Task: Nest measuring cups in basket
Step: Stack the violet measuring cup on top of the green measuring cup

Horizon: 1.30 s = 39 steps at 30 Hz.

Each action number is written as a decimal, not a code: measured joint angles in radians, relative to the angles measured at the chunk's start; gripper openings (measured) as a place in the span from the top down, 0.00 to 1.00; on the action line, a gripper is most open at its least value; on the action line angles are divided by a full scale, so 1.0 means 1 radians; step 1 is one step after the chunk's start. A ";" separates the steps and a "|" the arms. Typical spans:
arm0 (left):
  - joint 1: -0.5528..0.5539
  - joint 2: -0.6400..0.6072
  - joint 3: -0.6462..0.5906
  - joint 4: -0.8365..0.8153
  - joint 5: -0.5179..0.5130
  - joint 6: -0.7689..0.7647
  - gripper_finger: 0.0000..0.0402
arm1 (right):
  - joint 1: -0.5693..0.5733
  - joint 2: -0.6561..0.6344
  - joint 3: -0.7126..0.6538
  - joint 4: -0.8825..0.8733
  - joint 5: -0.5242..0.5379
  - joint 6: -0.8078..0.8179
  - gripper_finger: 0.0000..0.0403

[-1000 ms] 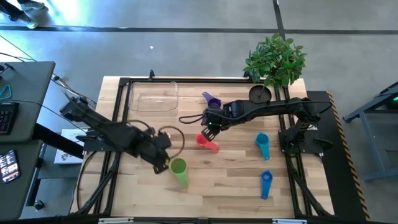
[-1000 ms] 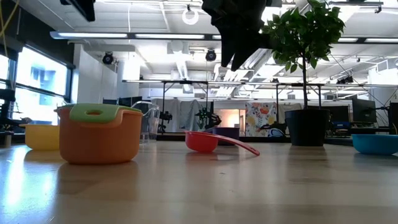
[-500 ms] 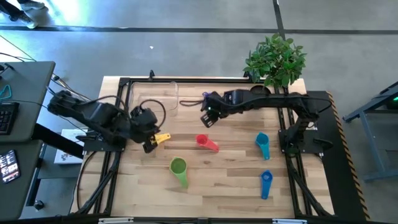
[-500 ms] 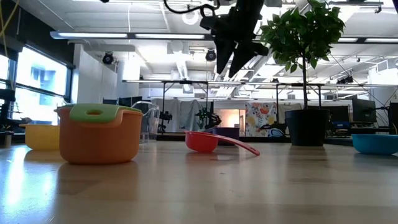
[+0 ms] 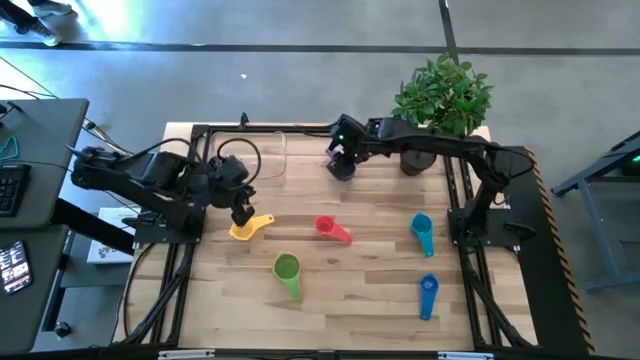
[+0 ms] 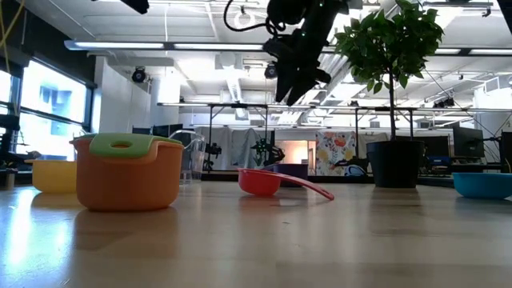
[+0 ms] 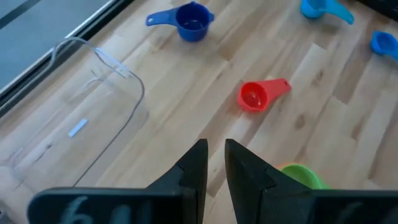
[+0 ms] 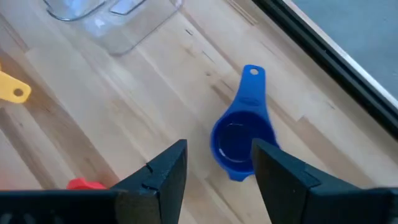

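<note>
Clear, see-through plastic makes up the shallow rectangular basket (image 5: 247, 155), which sits near the far edge of the pale wooden tabletop (image 5: 360, 285), left of centre, with nothing visible inside it. The right end effector (image 5: 341, 160) hangs over a small dark blue-purple plastic measuring cup (image 8: 239, 138) lying just to the right of the basket; in the right wrist view its two dark fingers (image 8: 163, 171) stand part open, well above the cup and not touching it. The left end effector (image 5: 243, 213) is raised near the basket's near left corner, its fingers (image 7: 194, 171) drawn narrow with only a thin gap and nothing between them.

A yellow cup (image 5: 247, 228) lies just beside the left end effector. A red cup (image 5: 331, 228) rests mid-tabletop, a green cup (image 5: 287, 270) nearer the front edge. A teal cup (image 5: 422, 232) and a bright blue cup (image 5: 428, 293) lie towards the right side, well apart from the basket. In the low view an orange cup (image 6: 128, 180) stands upright with the green one set in it.
</note>
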State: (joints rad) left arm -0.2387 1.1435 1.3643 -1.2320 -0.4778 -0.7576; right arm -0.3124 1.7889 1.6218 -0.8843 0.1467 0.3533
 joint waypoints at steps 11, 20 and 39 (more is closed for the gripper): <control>0.097 -0.001 0.000 -0.001 0.000 -0.030 0.88 | -0.028 0.109 -0.002 0.002 -0.051 -0.075 0.57; 0.147 -0.001 0.000 -0.001 -0.001 -0.071 0.88 | -0.028 0.178 -0.002 0.012 -0.050 -0.126 0.57; 0.160 -0.001 0.000 0.000 -0.001 -0.105 0.88 | -0.028 0.304 -0.001 0.040 -0.042 -0.153 0.58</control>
State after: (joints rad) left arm -0.0784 1.1423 1.3643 -1.2324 -0.4786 -0.8623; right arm -0.3408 2.0927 1.6211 -0.8447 0.1044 0.2002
